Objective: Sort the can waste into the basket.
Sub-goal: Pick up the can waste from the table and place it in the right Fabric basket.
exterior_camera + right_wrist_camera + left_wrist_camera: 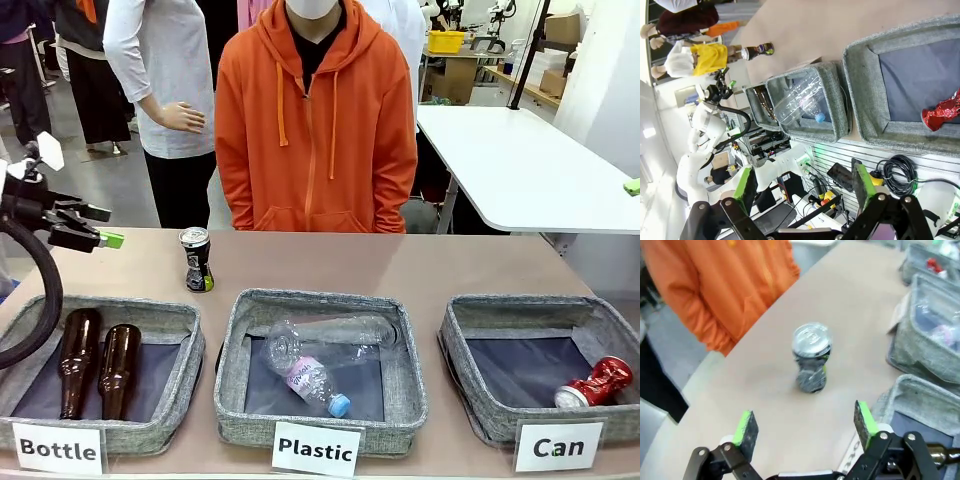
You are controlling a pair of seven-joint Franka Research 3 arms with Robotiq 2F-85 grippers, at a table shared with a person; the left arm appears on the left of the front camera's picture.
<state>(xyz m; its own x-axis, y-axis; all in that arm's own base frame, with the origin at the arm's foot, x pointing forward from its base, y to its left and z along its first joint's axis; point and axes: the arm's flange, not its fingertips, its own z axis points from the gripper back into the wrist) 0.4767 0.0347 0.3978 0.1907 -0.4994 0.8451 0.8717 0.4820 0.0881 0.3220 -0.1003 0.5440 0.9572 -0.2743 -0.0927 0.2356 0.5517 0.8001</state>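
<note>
Front view: the crushed shiny red metal can (598,382) is lying in the square grey woven basket labelled "Can" (470,312), so I'm calling that half done. The black-and-silver patterned can with the silver top (197,260) is standing on the tan table (400,265), well apart from that basket. My left gripper (103,226) is hovering to its left, jaws apart and empty.

Left wrist view: I'm looking straight at that patterned can between my spread pads, not touching it. It's blurry, possibly dented.

Right wrist view: my right gripper (802,185) is hanging wide open, holding nothing. I'm guessing one grab-and-carry is left.
</note>
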